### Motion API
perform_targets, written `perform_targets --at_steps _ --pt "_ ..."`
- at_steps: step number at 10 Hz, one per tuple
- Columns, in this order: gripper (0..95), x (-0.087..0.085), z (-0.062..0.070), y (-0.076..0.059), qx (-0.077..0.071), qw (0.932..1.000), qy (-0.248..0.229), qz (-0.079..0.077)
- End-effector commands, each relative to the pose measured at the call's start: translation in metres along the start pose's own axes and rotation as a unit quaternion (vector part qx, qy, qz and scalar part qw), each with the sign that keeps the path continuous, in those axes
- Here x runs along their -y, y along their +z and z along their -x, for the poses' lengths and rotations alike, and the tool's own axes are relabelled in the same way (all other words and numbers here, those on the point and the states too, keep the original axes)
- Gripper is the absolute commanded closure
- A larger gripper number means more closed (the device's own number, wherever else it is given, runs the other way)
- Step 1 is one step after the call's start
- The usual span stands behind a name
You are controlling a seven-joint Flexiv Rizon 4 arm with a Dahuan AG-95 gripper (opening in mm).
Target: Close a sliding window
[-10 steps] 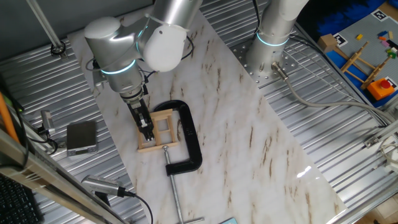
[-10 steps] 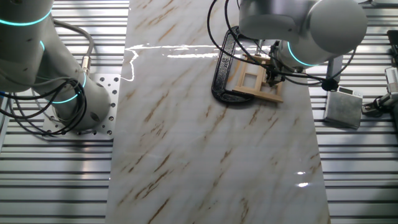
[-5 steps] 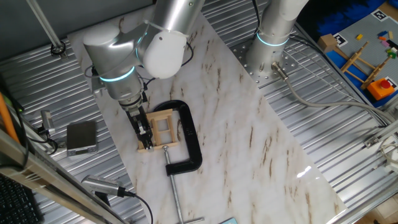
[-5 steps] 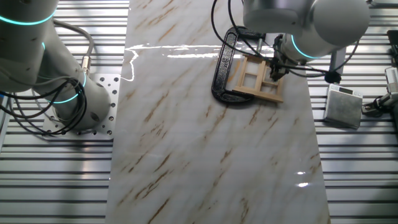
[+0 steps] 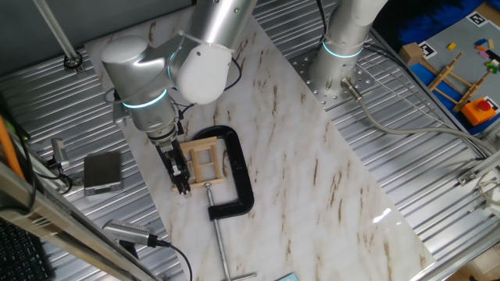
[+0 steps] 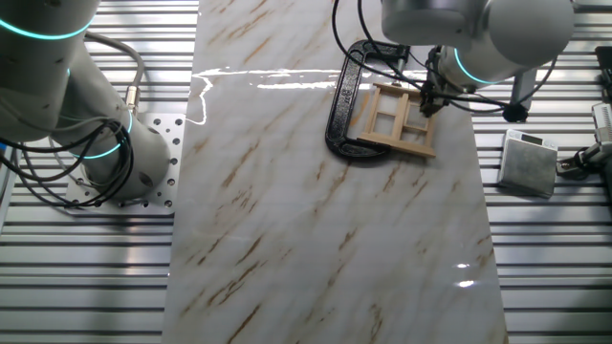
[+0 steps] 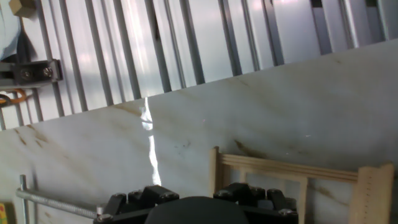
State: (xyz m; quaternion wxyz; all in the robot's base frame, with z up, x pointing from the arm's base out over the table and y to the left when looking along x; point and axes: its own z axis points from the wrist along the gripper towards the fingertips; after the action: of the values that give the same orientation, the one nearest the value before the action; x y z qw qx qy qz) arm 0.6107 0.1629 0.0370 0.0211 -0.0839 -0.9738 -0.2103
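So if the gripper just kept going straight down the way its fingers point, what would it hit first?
Probably the outer edge of the sliding window, or the marble tabletop just beside it; the gripper hangs there, depth unclear.

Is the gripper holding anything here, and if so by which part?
Cannot be told. The gripper is down at the outer edge of the window, but no view shows whether the fingertips touch it, so a grasp, or mere contact, is not confirmed.
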Motion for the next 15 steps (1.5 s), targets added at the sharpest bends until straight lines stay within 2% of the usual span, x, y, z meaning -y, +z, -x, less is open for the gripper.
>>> perform_targets --at_steps 1,9,10,15 --pt "19.0 -0.0030 0.0014 0.0025 0.000 1.0000 0.001 0.003" --pt "19.0 -0.0084 0.0039 0.0087 -0.001 0.9999 0.002 0.010" --pt "38.0 -0.0080 0.0032 0.0090 -0.001 0.9999 0.001 0.010" --pt "38.0 -0.0051 -0.0016 0.0109 -0.001 0.9999 0.002 0.011"
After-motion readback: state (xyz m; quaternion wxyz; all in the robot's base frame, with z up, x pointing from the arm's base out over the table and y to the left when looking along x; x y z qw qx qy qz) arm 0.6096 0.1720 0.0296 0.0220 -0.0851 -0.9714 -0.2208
